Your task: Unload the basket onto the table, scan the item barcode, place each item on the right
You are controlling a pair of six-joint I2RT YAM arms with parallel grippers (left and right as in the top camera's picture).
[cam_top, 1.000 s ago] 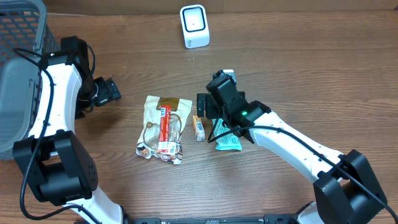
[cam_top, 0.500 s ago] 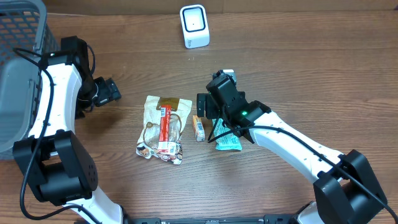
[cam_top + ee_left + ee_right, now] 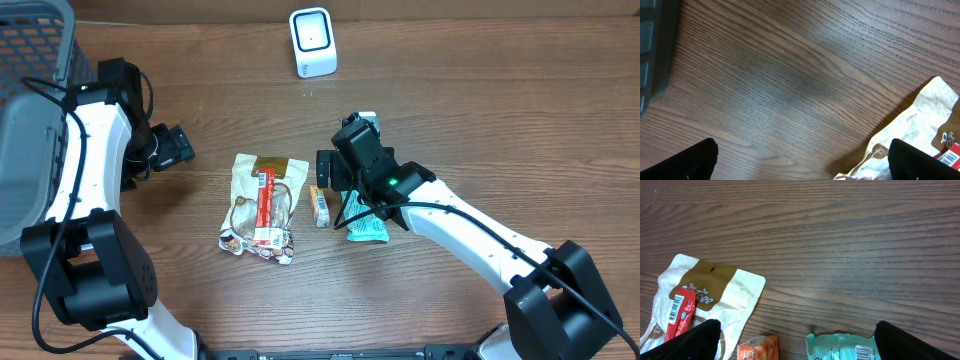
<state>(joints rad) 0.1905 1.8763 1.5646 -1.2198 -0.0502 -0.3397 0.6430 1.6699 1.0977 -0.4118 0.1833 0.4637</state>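
Note:
Three items lie mid-table: a beige snack bag with a red bar on top, a small orange packet and a teal packet. The white scanner stands at the far edge. My right gripper hovers open above the orange packet and the teal packet, whose barcode faces up; it holds nothing. The red bar also shows a barcode. My left gripper is open over bare wood, left of the beige bag, empty between its fingers.
A grey mesh basket sits at the left edge, its corner visible in the left wrist view. Bare wooden table lies between the items and the scanner.

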